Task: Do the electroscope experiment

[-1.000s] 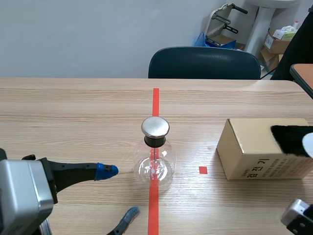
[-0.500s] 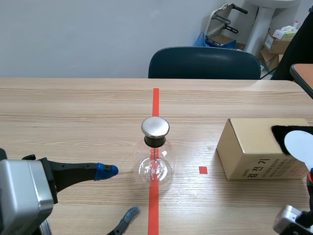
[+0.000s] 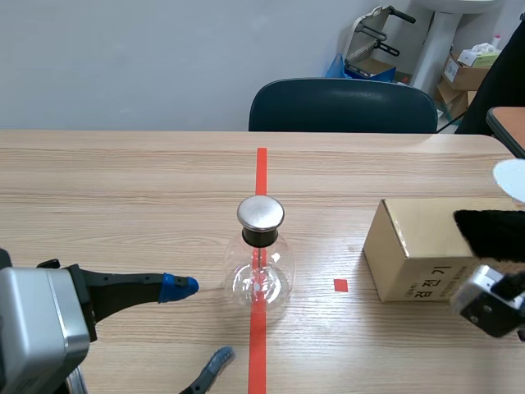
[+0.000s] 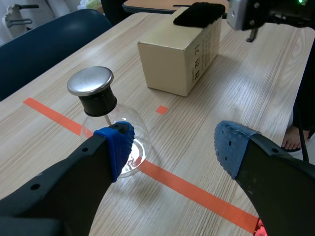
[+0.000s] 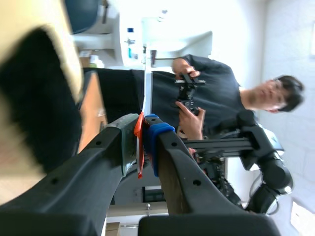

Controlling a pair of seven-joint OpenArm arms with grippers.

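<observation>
The electroscope (image 3: 260, 261), a clear glass flask with a black neck and a round metal cap, stands on the red tape line. In the left wrist view it (image 4: 93, 88) is ahead of the left finger (image 4: 115, 147). My left gripper (image 3: 198, 322) rests open, low and left of the flask, holding nothing (image 4: 172, 147). My right gripper (image 5: 145, 129) is shut on a thin orange-red strip (image 5: 140, 142), beside the black fur (image 5: 37, 98). A white disc (image 3: 510, 176) shows at the scene's right edge, above the fur (image 3: 490, 232). The right wrist (image 3: 490, 300) hangs in front of the cardboard box (image 3: 418, 254).
The cardboard box (image 4: 182, 54) with the fur pad (image 4: 199, 14) on top stands right of the flask. A small red square mark (image 3: 340, 285) lies between them. A dark chair (image 3: 343, 105) stands behind the table. A person (image 5: 206, 93) holding controllers shows in the right wrist view.
The white disc has risen from in front of the fur to above the box. The right wrist has come up and inward. The left arm and the flask have not moved.
</observation>
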